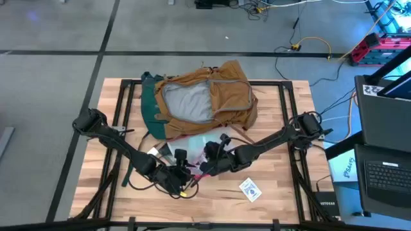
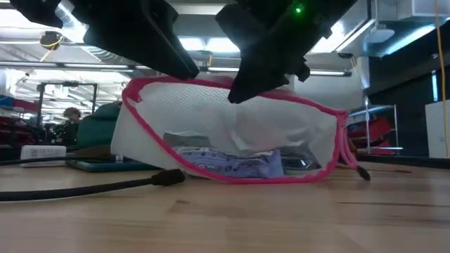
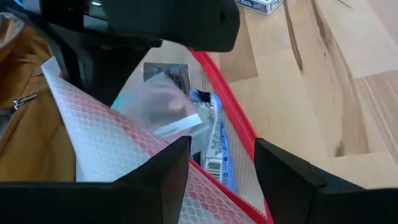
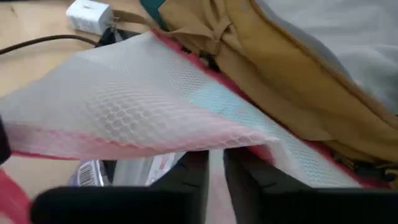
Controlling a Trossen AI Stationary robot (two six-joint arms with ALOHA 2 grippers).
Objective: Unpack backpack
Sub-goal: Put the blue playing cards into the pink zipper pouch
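- Toward the far side of the table (image 1: pixel 270 192), near its middle, the backpack (image 1: pixel 221 96) lies flat with its mouth wide open and the grey lining facing up; its dark green straps trail off on the left arm's side.
- Just in front of the backpack, touching its near edge, sits a clear pouch (image 2: pixel 232 144) with pink edging, held up off the wood so its top rim stands like a tent; packets with printed labels lie inside it.
- The right gripper (image 4: pixel 214 168) reaches in low from the right arm's side, forearm stretched across the table, and its fingers are pressed together on the pouch's mesh wall, pinching it.
- The left gripper (image 3: pixel 224 168) comes in from the left arm's side with the elbow bent, hanging over the pouch's pink rim; its fingers stand apart, with the rim in the gap between them, and I cannot tell whether they touch it.
- A small card box (image 1: pixel 250 188) lies on the near wood, apart from the pouch.
- A white charger block (image 4: pixel 89 14) and a dark cable (image 2: pixel 84 188) rest beside the pouch.
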